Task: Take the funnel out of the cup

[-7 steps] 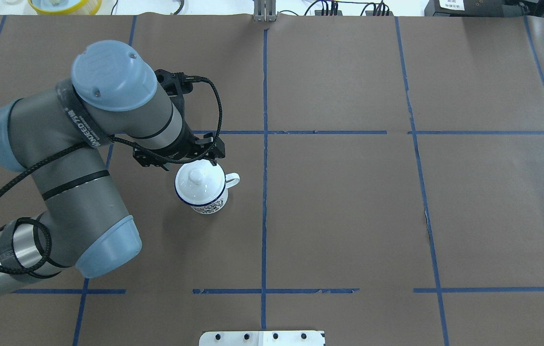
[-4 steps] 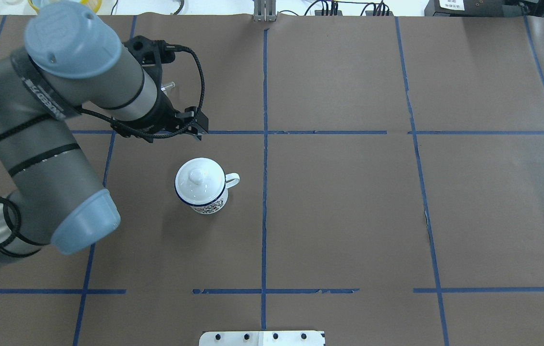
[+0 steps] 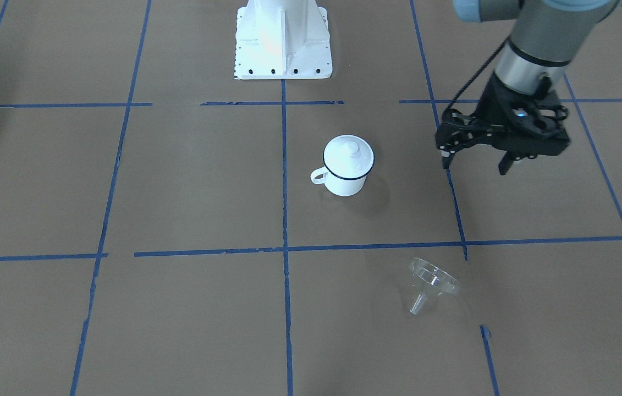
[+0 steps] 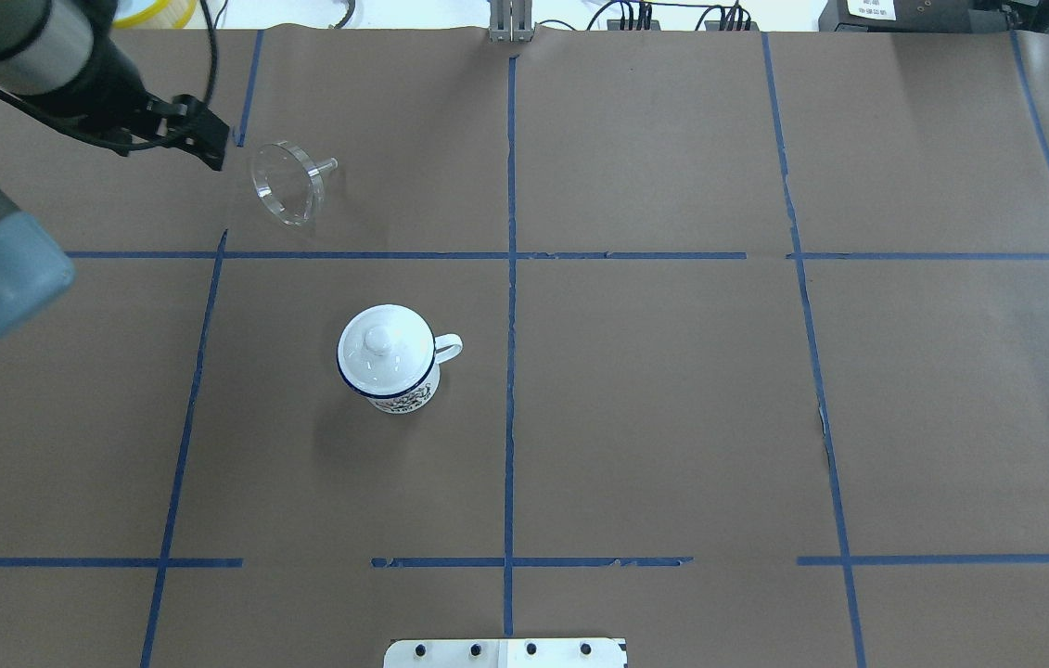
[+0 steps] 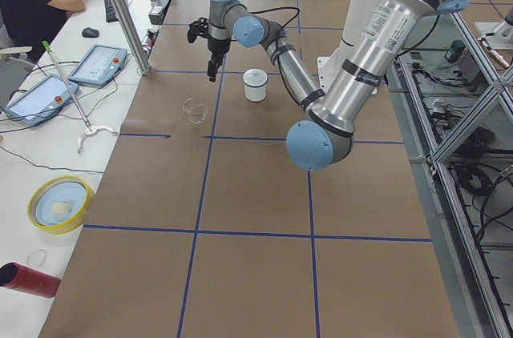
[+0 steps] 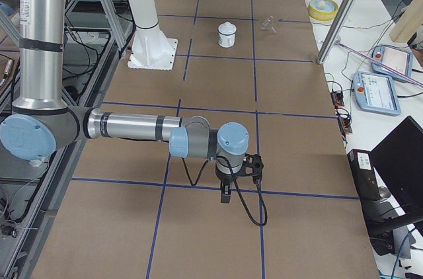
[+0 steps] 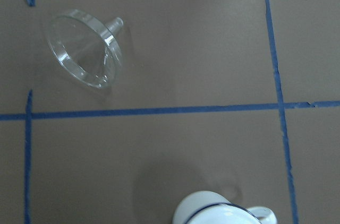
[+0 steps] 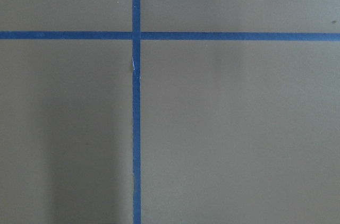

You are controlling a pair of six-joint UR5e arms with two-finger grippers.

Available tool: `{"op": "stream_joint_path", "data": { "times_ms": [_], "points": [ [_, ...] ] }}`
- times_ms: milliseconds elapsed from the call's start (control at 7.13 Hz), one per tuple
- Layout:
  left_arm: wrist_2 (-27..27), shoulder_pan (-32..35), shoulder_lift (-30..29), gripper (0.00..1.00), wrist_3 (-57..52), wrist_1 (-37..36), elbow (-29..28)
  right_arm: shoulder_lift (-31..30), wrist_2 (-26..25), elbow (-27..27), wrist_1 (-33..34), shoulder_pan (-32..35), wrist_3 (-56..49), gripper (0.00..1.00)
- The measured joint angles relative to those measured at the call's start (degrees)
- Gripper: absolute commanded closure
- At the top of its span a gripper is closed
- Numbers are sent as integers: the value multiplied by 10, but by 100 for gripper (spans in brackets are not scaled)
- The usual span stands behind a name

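Funnel (image 4: 287, 183) lies tipped on its side on the brown-papered table (image 4: 672, 417), far left, spout pointing right, well apart from the cup (image 4: 391, 376). Left gripper (image 3: 474, 165) hangs raised just left of it, fingers spread wide, empty, not touching. Cup stands upright nearer, handle right, white knobbed lid (image 4: 378, 341) on top, contents hidden; dark print on its side unreadable. Right gripper (image 6: 226, 194) over blue tape lines (image 8: 136, 35); its fingers are spread wide.

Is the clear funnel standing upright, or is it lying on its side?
On its side: the funnel rests on the table, spout pointing sideways, apart from the cup.
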State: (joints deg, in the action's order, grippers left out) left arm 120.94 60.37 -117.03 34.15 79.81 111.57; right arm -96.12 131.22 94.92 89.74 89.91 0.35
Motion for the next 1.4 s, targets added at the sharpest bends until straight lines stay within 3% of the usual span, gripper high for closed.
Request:
{"op": "stream_joint_path", "data": {
  "times_ms": [280, 701, 982, 1402],
  "points": [
    [43, 105, 75, 0, -172, 0, -20, 0, 0, 0, 0, 0, 0, 0],
    [72, 238, 183, 0, -414, 1, -95, 0, 0, 0, 0, 0, 0, 0],
    [82, 294, 242, 0, -480, 2, -120, 0, 0, 0, 0, 0, 0, 0],
    [113, 308, 282, 0, -489, 11, -153, 0, 0, 0, 0, 0, 0, 0]
  ]
}}
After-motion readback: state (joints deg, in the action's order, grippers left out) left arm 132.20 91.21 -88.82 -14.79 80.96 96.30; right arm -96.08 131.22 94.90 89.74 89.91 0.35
